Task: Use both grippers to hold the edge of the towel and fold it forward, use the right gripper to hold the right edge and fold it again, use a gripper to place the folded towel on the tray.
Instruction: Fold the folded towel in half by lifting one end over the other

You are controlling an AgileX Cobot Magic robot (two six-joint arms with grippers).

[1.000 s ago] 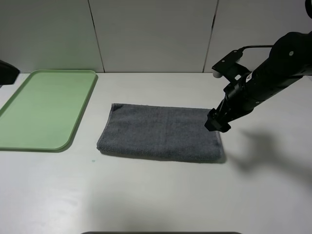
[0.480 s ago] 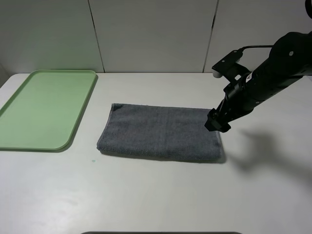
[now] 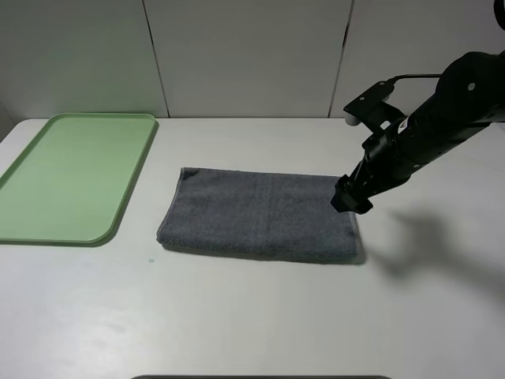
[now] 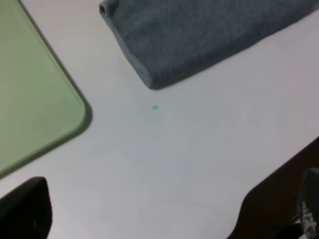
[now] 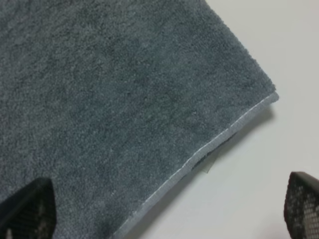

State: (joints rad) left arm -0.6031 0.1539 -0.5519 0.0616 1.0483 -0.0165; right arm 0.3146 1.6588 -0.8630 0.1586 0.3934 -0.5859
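Got the towel (image 3: 256, 215) lying flat in the middle, grey side up, looks folded once already. Hovering the right gripper (image 3: 353, 197) over its right edge, probably to line up the second fold. Spread wide, fingers (image 5: 24, 211) straddling that edge, clamped on nothing, can't tell if touching. Further back left: the tray (image 3: 71, 174), waiting for the towel.

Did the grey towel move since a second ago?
No. The towel lies just as far from the tray and its right rim as before.
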